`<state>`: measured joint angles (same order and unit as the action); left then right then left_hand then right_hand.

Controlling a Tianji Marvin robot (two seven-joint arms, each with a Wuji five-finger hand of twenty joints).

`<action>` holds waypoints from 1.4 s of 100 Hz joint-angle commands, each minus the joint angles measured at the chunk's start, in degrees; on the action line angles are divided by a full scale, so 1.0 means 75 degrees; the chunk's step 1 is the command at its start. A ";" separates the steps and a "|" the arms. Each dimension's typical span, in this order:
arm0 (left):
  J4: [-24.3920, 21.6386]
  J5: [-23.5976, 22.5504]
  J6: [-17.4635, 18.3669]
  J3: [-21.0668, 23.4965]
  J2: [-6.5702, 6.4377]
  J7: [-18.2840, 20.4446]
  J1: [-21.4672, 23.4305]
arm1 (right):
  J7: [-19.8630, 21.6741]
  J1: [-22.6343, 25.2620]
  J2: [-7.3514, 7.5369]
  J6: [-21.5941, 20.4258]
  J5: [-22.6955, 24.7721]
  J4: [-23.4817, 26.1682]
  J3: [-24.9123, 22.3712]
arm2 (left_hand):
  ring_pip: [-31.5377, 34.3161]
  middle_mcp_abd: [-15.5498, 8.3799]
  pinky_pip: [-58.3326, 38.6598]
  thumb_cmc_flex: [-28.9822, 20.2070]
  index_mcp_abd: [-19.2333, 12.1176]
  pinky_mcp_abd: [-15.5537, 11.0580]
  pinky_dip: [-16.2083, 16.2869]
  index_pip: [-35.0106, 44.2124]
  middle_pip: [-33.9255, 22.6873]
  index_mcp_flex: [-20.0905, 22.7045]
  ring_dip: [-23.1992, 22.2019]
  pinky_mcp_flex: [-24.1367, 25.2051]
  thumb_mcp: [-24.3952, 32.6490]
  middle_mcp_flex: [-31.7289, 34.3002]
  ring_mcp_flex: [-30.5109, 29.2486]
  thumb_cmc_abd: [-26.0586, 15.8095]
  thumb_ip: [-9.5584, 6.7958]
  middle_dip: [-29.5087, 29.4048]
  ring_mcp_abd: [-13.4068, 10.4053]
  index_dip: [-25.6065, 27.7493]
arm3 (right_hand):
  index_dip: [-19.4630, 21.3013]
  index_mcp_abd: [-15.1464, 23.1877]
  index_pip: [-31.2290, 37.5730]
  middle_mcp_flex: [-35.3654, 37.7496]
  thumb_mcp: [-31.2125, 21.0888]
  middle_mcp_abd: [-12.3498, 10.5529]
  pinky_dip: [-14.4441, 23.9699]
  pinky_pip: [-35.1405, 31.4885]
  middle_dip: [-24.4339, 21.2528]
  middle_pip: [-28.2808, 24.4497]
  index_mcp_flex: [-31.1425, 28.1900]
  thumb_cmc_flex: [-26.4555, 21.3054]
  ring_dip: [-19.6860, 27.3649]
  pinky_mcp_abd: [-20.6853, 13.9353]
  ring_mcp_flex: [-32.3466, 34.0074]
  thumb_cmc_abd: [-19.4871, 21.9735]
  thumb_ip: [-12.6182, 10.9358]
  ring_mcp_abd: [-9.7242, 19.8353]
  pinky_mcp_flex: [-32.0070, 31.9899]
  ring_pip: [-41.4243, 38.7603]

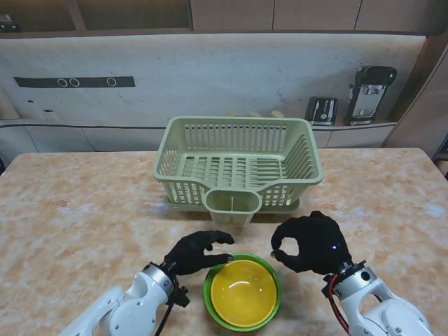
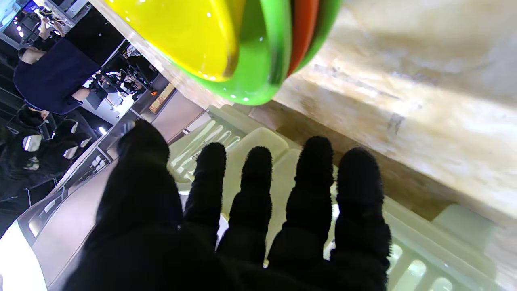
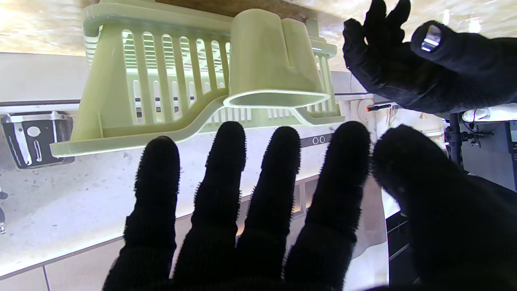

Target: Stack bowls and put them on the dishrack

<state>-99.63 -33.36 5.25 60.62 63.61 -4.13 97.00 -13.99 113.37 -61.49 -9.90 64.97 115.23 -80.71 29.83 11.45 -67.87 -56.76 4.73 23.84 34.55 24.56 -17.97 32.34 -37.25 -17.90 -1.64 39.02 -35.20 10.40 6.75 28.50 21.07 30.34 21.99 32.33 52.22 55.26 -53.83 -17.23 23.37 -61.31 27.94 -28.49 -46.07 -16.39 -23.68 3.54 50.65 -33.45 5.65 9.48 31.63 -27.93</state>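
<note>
Stand view shows the bowls stacked low in the frame's centre on the bench: a glossy yellow bowl nested in a green one, with an orange rim beneath the green one in the left wrist view. Behind them, mid-frame, sits the pale green rack, slatted, with a cup on its front. Left hand rests beside the stack's rim, fingers spread, apparently holding nothing. Right hand hovers on the other side, loosely curled and empty.
</note>
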 commanded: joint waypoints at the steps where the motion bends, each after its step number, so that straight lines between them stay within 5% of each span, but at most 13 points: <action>1: -0.0135 -0.0065 -0.0099 0.0068 0.0006 0.0058 0.0114 | 0.0094 0.0085 -0.0038 -0.0049 0.0020 -0.0003 0.0015 | -0.0109 -0.0042 0.0090 0.0223 0.0099 0.0214 0.0111 -0.0180 0.0179 0.0062 0.0126 0.0129 -0.0101 -0.0202 0.0203 -0.0231 -0.0378 -0.0158 0.0082 -0.0194 | -0.0014 0.0213 0.0150 0.0159 -0.0033 -0.0228 -0.0062 -0.0079 0.0106 0.0062 -0.0149 -0.0042 -0.0147 -0.0104 0.0046 -0.0082 0.0143 0.0158 -0.0022 0.0052; 36: -0.0437 -0.0808 -0.0619 0.0407 -0.0039 -0.0059 0.0435 | 0.0092 0.0175 -0.0032 -0.0122 0.0052 0.0039 -0.0018 | -0.0467 0.0096 0.0453 0.0626 0.0647 0.0173 -0.0024 -0.0750 0.0368 -0.0021 0.0460 0.0470 -0.0059 -0.0382 0.0479 -0.0026 -0.0421 -0.0336 0.0084 -0.0600 | -0.0016 0.0202 0.0147 0.0160 -0.0028 -0.0226 -0.0067 -0.0074 0.0103 0.0069 -0.0141 -0.0034 -0.0143 -0.0103 0.0040 -0.0085 0.0145 0.0161 -0.0028 0.0061; 55: -0.0554 -0.1282 -0.0985 0.0464 -0.0148 0.0329 0.0502 | 0.0051 0.0185 -0.0032 -0.0160 0.0062 0.0037 -0.0005 | -0.0820 0.0700 0.0844 0.1338 0.1376 0.0127 -0.0233 -0.1410 0.0659 0.0021 0.0889 0.0660 -0.0062 -0.0514 0.0714 0.0138 -0.0454 -0.0691 0.0087 -0.0999 | -0.0015 0.0218 0.0148 0.0168 -0.0034 -0.0237 -0.0070 -0.0069 0.0104 0.0065 -0.0147 -0.0033 -0.0141 -0.0112 0.0042 -0.0087 0.0144 0.0158 -0.0032 0.0065; 88: -0.0471 -0.1120 -0.1272 0.0140 -0.0265 0.1108 0.0196 | 0.0118 0.0187 -0.0043 -0.0096 -0.0019 0.0038 -0.0059 | -0.0971 0.1550 0.1061 0.2459 0.2242 0.0116 -0.0382 -0.2398 0.1029 -0.0089 0.1323 0.0765 -0.0065 -0.0654 0.0951 0.0162 -0.0506 -0.1202 0.0421 -0.1381 | -0.0015 0.0201 0.0149 0.0164 -0.0029 -0.0231 -0.0065 -0.0077 0.0106 0.0064 -0.0145 -0.0036 -0.0142 -0.0106 0.0039 -0.0085 0.0143 0.0160 -0.0027 0.0064; 140: -0.0003 -0.0538 -0.1613 -0.0629 -0.0356 0.1902 -0.0603 | 0.0198 0.0137 -0.0042 -0.0069 -0.0059 0.0038 -0.0048 | -0.0379 0.1691 0.0449 0.2510 0.2369 0.0296 -0.0111 -0.2544 0.0864 -0.0885 0.1178 0.0152 0.0056 -0.0594 0.0580 0.0240 -0.0601 -0.1140 0.0816 -0.1038 | -0.0009 0.0210 0.0155 0.0162 -0.0028 -0.0229 -0.0066 -0.0078 0.0106 0.0067 -0.0152 -0.0033 -0.0143 -0.0097 0.0036 -0.0081 0.0144 0.0161 -0.0031 0.0066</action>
<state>-99.74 -37.72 -6.54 56.32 61.03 8.33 92.80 -13.40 114.04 -61.49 -10.53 64.51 115.33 -81.20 25.91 22.77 -62.89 -39.00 21.21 24.00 32.76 6.12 -11.26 27.74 -28.04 -15.89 -1.57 35.38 -29.65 10.54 3.94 20.13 25.37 21.68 21.99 32.34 52.23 55.26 -53.83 -17.25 23.36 -61.31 27.95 -28.48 -46.07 -16.39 -23.68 3.54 50.65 -33.45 5.65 9.49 31.63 -27.93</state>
